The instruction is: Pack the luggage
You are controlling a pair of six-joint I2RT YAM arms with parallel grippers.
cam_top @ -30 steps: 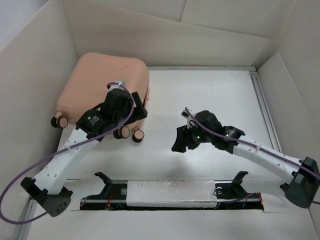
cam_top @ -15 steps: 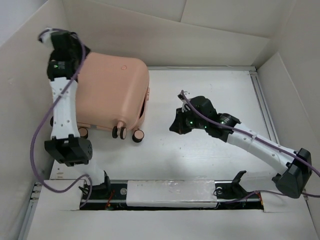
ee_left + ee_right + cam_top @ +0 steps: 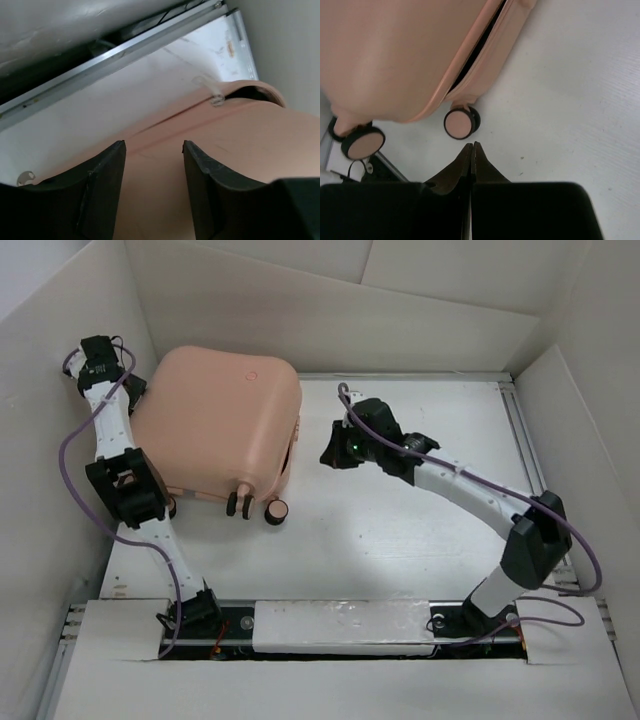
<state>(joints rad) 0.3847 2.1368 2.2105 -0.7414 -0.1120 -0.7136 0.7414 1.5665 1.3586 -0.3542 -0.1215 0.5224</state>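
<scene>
Left claw [image 3: 152,147] about half open, nothing between fingers, hovering over luggage [image 3: 215,420] shell close to far-left corner of table [image 3: 430,540]. Right claw [image 3: 471,148] pinched fully together, empty, above table just right of luggage, tips pointing toward caster wheel [image 3: 460,123]. Luggage lies flat in far-left corner, shells nearly together, dark gap along right-side seam, wheels toward near edge.

The luggage [image 3: 220,425], a peach-pink hard-shell suitcase with rounded corners, lies on its broad side at the far left corner of the table [image 3: 430,500]. Its two shells are nearly closed, with a narrow dark gap along the side facing the table's middle. Its caster wheels [image 3: 277,510] point toward the table's near edge.
</scene>
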